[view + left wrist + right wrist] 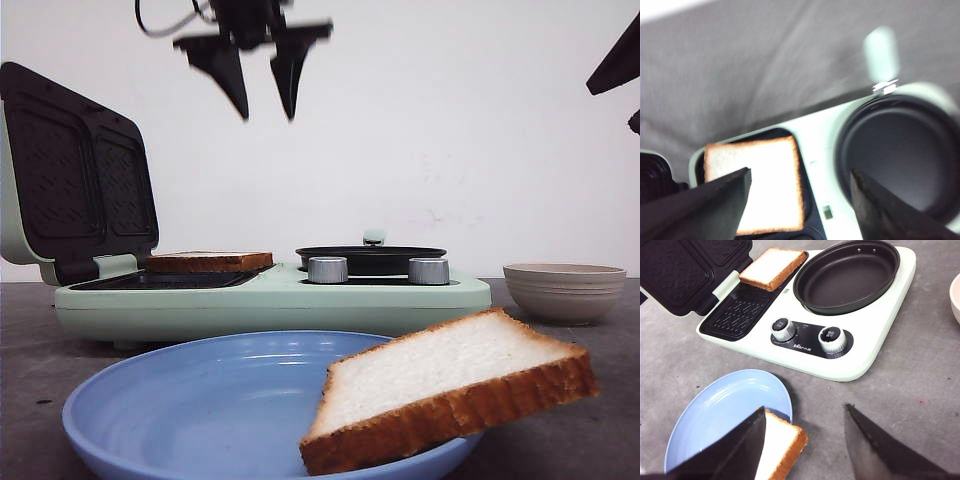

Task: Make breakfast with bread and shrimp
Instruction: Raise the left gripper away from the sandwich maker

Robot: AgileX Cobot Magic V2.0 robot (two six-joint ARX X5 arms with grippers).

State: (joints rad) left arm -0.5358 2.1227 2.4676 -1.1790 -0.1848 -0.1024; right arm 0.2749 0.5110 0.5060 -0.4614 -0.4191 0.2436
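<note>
One bread slice point(210, 262) lies on the back grill plate of the mint-green breakfast maker point(270, 300); it also shows in the left wrist view point(765, 180) and the right wrist view point(772, 267). A second bread slice point(450, 390) leans on the rim of the blue plate point(180, 400), tilted, also in the right wrist view point(782, 450). My left gripper point(268, 108) hangs open and empty high above the maker, its fingers point(700, 205) over the bread. My right gripper point(805, 412) is open and empty above the plate's bread. No shrimp is in view.
The maker's lid point(75, 175) stands open at the left. A round black pan point(370, 258) sits on its right half, with two silver knobs point(328, 269) in front. A beige bowl point(563, 290) stands at the right on the grey table.
</note>
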